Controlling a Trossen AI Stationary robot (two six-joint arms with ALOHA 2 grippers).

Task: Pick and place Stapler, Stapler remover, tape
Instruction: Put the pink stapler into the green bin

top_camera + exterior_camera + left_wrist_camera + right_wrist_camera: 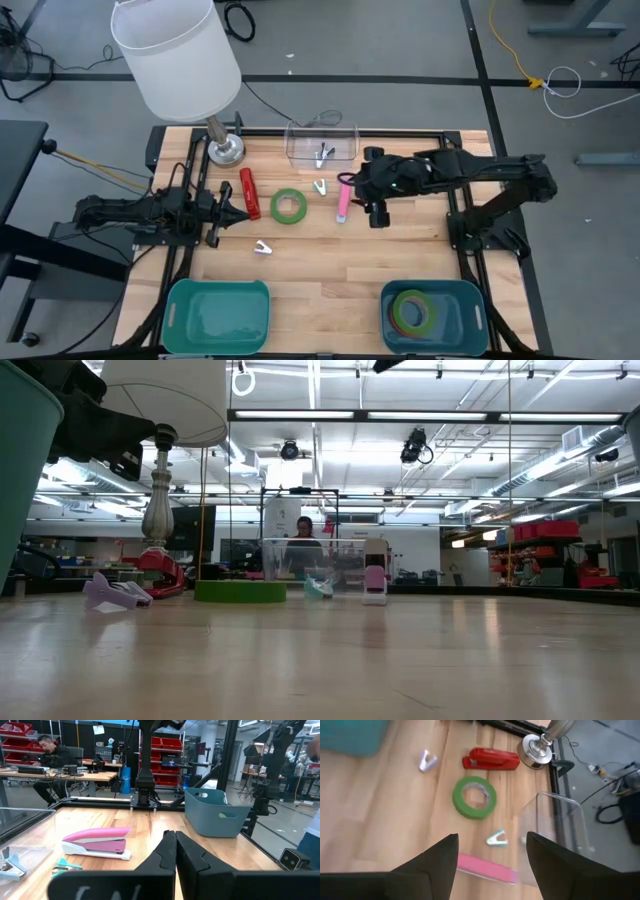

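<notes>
At the table's left edge, the left gripper (228, 207) is held raised with its fingers pressed together on nothing, apparently parked clear of the work. Just beside its tip, the red stapler (249, 193) is lying near the lamp base (225, 149), with a pale staple remover (263, 247) nearer the front edge. At centre, a green tape ring (289, 206) is lying flat on the wood, not yet collected. Further right, a teal staple remover (321, 186) is sitting below the clear tray (321, 143). The right gripper (375, 213) is hovering over the pink stapler (343, 197), fingers spread apart and holding nothing, seemingly lining up for a pick. At front right, the teal bin (434, 315) is already holding stacked tape rings (414, 310), suggesting sorting is partly done; the left bin (217, 315) is showing nothing inside.
</notes>
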